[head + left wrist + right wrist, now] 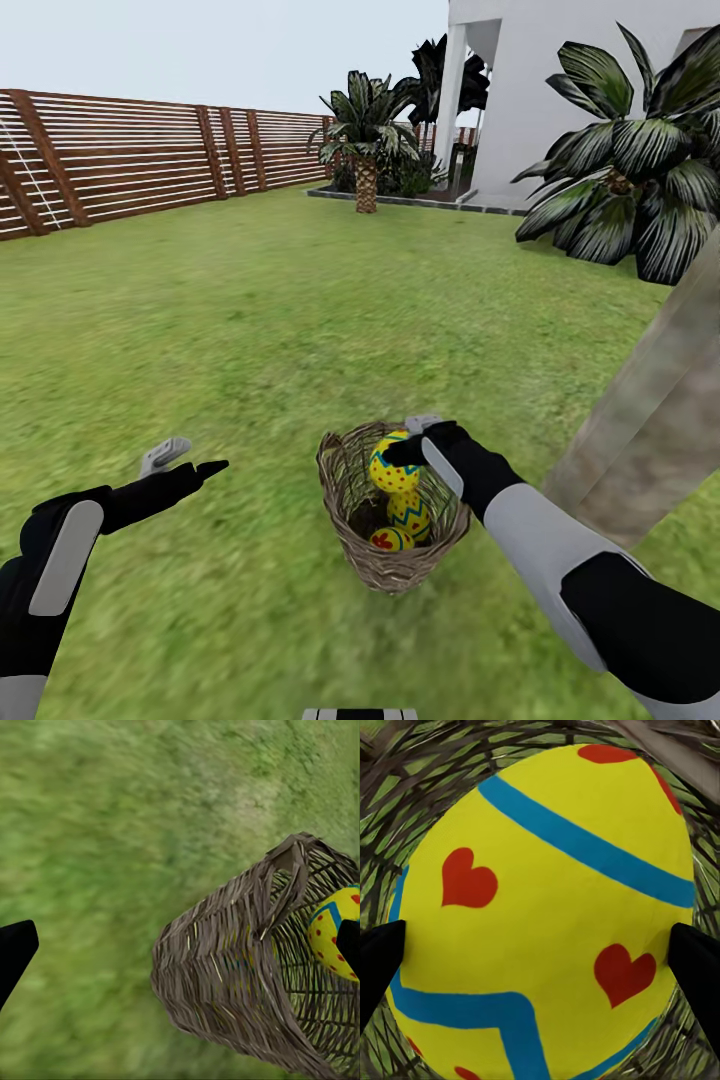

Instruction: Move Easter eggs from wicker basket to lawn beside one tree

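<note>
My right claw point(405, 440) hangs over the wicker basket point(392, 570), which stands on the lawn point(250, 320) at about six o'clock from the middle of my head view. Its fingertips point(379, 964) flank the top egg point(544, 907), the one with hearts and blue bands, at three and nine o'clock in the wrist picture. Whether the pads already touch the shell I cannot quite tell, so I call the hold unconfirmed. Two more eggs, a zigzag egg point(410, 515) and a flower egg point(390, 540), lie below it in the basket.

To do this well, I should close squarely across the egg's widest part, since the glossy shell could squirt out of a grip set high. Then I lift straight up, clear of the braided rim, so the basket does not tip.

My left claw point(185, 460) is spread wide and empty at about eight o'clock. The tree point(650, 420) leans at three o'clock, near the basket.
</note>
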Robot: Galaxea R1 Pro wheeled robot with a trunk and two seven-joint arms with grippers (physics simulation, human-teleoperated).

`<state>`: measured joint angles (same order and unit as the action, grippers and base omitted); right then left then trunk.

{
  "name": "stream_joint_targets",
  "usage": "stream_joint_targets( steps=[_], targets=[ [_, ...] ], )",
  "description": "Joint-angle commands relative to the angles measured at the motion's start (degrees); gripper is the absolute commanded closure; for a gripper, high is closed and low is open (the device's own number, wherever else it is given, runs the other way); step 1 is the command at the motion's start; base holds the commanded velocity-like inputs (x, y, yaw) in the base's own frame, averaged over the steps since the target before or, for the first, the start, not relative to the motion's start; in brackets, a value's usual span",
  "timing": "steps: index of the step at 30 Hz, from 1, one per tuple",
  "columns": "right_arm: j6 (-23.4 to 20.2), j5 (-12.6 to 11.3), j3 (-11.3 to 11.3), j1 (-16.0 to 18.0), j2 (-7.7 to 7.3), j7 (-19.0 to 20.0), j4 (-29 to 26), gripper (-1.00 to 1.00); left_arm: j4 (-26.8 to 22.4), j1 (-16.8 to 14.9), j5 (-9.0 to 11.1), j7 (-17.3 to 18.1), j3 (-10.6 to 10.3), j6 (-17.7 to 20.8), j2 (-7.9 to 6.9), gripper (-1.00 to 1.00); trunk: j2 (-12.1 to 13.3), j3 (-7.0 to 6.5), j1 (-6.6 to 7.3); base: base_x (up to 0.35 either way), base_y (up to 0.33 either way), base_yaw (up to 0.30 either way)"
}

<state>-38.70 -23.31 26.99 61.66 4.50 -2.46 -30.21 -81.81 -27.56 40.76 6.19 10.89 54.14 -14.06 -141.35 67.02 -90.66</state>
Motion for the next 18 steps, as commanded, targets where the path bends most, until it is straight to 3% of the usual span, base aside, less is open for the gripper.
stream_joint_targets(
  steps=[1, 3, 6, 10, 15, 18],
  targets=[
    [-0.3, -0.4, 0.3, 0.0, -0.15, 0.2, -0.5, 1.0, 0.0, 0.0, -0.5, 0.6, 0.1, 0.3, 0.0, -1.0, 0.0, 0.05, 0.01, 0.0, 0.0, 0.0],
    [-0.8, -0.5, 0.3, 0.0, -1.01, 1.7, -1.9, 1.0, 0.0, 0.0, -0.5, 0.6, 0.1, 0.2, 0.0, -1.0, 0.0, 0.05, 0.01, 0.0, 0.0, 0.0],
    [-4.7, -0.5, -0.2, 0.0, -3.86, 4.7, -6.4, 1.0, 0.0, 0.0, -0.5, 0.6, 0.1, 0.3, 0.0, -1.0, 0.0, 0.05, 0.01, 0.0, 0.0, 0.0],
    [-12.3, -0.5, -3.7, -1.0, -6.16, 5.3, -15.2, 1.0, 0.0, 0.0, -0.5, 0.6, 0.1, 0.3, 0.02, -1.0, 0.0, 0.05, 0.01, 0.0, 0.0, 0.0],
    [-16.5, -0.6, -4.9, -2.9, -9.01, 5.9, -23.7, 1.0, 0.0, 0.0, -0.5, 0.6, 0.1, 0.2, 0.04, -1.0, 0.0, 0.05, 0.01, 0.0, 0.0, 0.0],
    [-18.2, -0.5, -9.1, -5.9, -11.22, 8.0, -31.8, 1.0, 0.1, 0.0, -0.5, 0.6, 0.1, 0.2, 0.05, -1.0, 0.0, 0.05, 0.01, 0.0, 0.0, 0.0]
  ],
)
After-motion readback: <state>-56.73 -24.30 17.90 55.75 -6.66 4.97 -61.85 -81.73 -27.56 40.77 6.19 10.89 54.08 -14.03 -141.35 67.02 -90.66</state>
